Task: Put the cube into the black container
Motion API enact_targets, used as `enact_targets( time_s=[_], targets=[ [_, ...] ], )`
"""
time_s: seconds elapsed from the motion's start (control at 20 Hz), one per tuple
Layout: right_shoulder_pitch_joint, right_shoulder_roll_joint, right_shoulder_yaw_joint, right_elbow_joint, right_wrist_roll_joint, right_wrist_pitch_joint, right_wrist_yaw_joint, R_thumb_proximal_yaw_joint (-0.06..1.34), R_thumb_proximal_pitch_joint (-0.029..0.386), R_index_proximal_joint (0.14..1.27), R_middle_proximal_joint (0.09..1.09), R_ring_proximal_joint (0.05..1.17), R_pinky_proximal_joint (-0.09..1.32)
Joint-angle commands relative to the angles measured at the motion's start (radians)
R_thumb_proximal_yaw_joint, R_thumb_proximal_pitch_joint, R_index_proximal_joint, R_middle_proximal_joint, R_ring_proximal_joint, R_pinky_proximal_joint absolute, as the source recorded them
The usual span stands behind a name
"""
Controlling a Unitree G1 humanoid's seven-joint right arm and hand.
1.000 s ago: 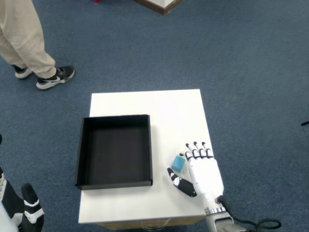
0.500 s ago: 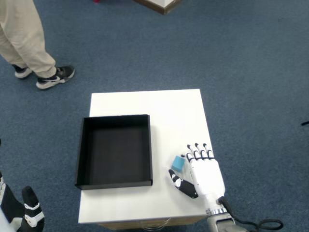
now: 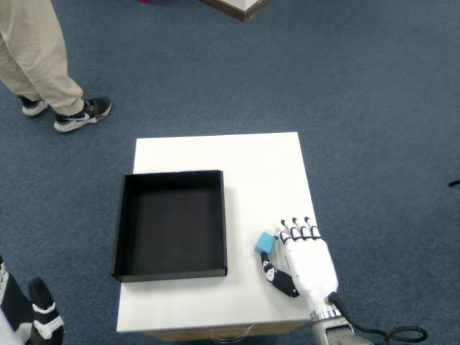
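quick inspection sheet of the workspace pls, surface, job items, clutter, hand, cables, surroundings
surface: white table, bare at its far part
job's things: blue cube on the table, right of the black container, which is empty
clutter: nothing seen
hand: right hand low over the table beside the cube, fingers close to it; grasp cannot be confirmed
cables: black cable looping in the air beside the right wrist
surroundings: blue carpet; a person's legs at far left; the other hand at bottom left

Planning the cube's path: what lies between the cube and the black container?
Only bare white table separates the cube from the black container, per the head view.
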Motion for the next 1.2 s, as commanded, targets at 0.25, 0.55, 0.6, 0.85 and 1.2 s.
enact_targets(
  time_s=[0.25,0.55,0.6,0.85,1.2],
  targets=[
    [-0.017,-0.028,0.004,0.014,-0.001,-0.071,-0.077,1.27,0.232,1.15,0.45,0.33,0.23],
    [-0.012,-0.03,-0.001,0.018,0.004,-0.092,-0.068,1.26,0.139,1.11,0.45,0.34,0.22],
    [-0.011,-0.031,-0.001,0.019,0.004,-0.094,-0.068,1.26,0.139,1.11,0.45,0.34,0.23],
    [-0.023,-0.034,-0.004,0.017,0.005,-0.115,-0.09,1.25,0.147,1.1,0.44,0.33,0.22],
    [-0.095,-0.036,0.006,-0.016,-0.026,-0.209,-0.314,1.25,0.153,1.09,0.43,0.33,0.2]
  ],
)
